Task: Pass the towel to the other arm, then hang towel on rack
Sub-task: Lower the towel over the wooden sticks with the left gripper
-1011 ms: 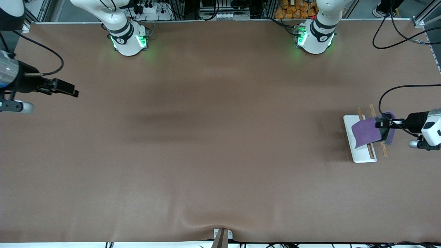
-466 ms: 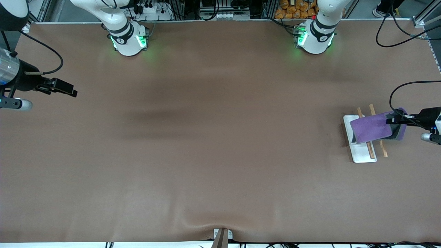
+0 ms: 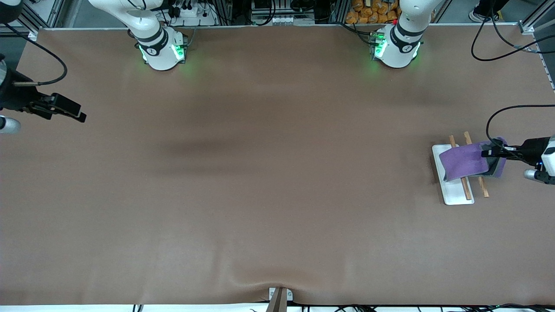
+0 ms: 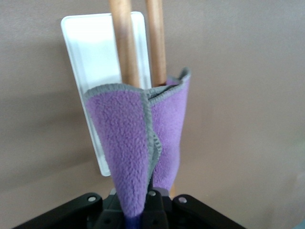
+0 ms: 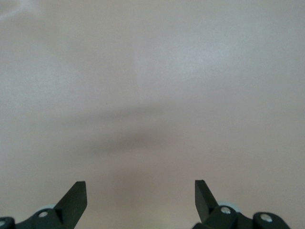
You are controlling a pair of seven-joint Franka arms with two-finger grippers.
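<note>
The purple towel (image 3: 463,161) with a grey edge lies draped across the two wooden rods of the rack (image 3: 453,196), whose white base sits at the left arm's end of the table. My left gripper (image 3: 491,152) is shut on the towel's end, just beside the rods. In the left wrist view the towel (image 4: 138,138) hangs folded from the left gripper (image 4: 143,210), with the rack's rods and white base (image 4: 90,52) under it. My right gripper (image 3: 73,112) is open and empty above the table's edge at the right arm's end; in its wrist view the right gripper (image 5: 140,195) shows only bare table.
The brown table surface (image 3: 277,173) spreads between the two arms. Black cables (image 3: 490,125) loop above the table near the left gripper. A small bracket (image 3: 279,297) sits at the table's front edge.
My left gripper drew back off the rack, pulling the towel across the rods, then lowered it a little. My right gripper retreated toward the table's edge.
</note>
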